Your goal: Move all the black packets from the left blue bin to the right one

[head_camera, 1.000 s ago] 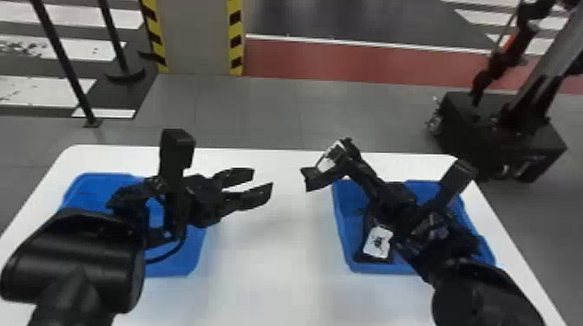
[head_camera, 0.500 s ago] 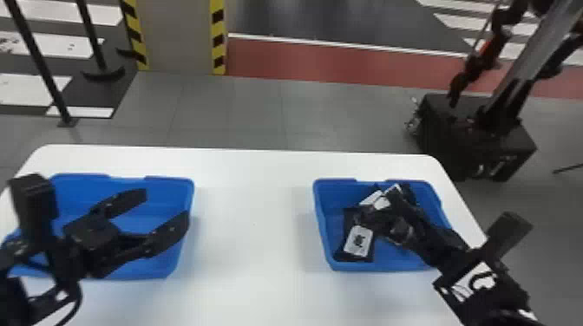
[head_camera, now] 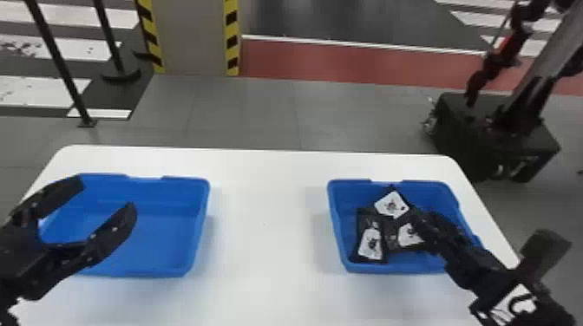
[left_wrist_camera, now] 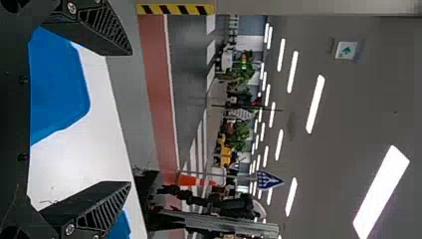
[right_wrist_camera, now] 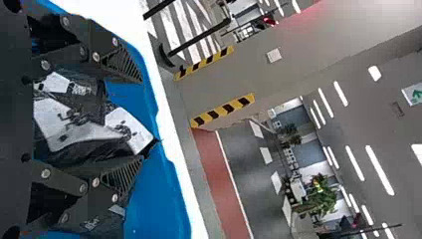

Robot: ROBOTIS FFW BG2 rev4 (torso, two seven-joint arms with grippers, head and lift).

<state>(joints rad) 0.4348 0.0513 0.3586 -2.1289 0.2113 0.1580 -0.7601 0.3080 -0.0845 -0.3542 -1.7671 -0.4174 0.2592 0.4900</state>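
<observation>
Black packets (head_camera: pixel 371 245) lie overlapping in the blue bin (head_camera: pixel 342 225) at lower right, their goal, beneath the right tool (right_wrist_camera: pixel 143 119), spread presumably for release, while the open left tool (head_camera: pixel 107 195) hangs at the other bin (head_camera: pixel 165 234), lower left.

The scene is brightly lit, and the worktop (head_camera: pixel 264 286) shows as a broad, pale expanse in the head view. Faint, soft-edged shadows lie on it, just beside the right wall of the left blue bin (head_camera: pixel 197 225) and the left wall of the right blue bin (head_camera: pixel 336 225). Light comes from rows of white ceiling lights (left_wrist_camera: pixel 380 191), glaring against the dimmer grey ceiling (left_wrist_camera: pixel 348 119) in the left wrist view. In the right wrist view, the worktop is washed out to nearly pure white, small highlights glint on the black packets (right_wrist_camera: pixel 87 97), and a reddish glow tints the pillar (right_wrist_camera: pixel 298 55).
</observation>
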